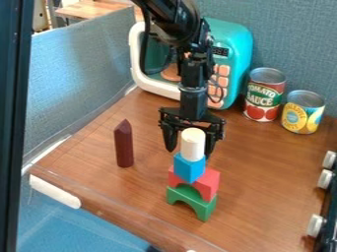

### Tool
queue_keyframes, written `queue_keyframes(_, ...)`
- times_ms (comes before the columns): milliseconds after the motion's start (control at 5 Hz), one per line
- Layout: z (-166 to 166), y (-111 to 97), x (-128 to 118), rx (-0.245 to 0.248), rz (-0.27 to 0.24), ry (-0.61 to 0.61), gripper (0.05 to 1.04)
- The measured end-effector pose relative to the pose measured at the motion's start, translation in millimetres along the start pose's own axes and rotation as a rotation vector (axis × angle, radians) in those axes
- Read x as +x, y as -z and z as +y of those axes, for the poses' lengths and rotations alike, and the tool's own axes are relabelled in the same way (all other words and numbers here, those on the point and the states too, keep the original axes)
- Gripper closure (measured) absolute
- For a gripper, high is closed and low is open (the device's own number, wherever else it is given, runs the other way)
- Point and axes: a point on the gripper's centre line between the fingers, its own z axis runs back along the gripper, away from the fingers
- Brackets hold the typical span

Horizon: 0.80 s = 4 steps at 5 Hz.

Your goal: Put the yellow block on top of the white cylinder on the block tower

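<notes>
The black gripper (189, 151) hangs at the middle of the wooden surface, its two fingers spread apart. A white cylinder (192, 143) stands upright in front of it and overlaps the space between the fingers. Whether either finger touches the cylinder I cannot tell. Under the cylinder is a blue block (189, 168), resting on a red arch-shaped block (209, 183). A green arch (203, 208) forms the bottom of this stack. To the left of the gripper, a dark red pointed block (123, 145) stands upright.
Behind the arm is a teal and white toy microwave (235, 44). A tomato sauce can (264, 96) and a yellow-labelled can (303, 112) stand at the back right of the wooden surface (263, 162). White knobs (315, 225) on a dark appliance line the right edge.
</notes>
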Motion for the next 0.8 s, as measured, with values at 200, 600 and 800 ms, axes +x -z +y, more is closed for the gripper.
queue_keyframes(200, -1.0, 5.6, 1.0, 0.007, 0.005, -0.009, 0.141)
queue_keyframes(600, 3.5, 3.4, 5.9, -0.008, 0.025, -0.009, 0.521)
queue_keyframes(800, 7.0, -1.7, 4.3, -0.044, 0.047, -0.014, 0.521)
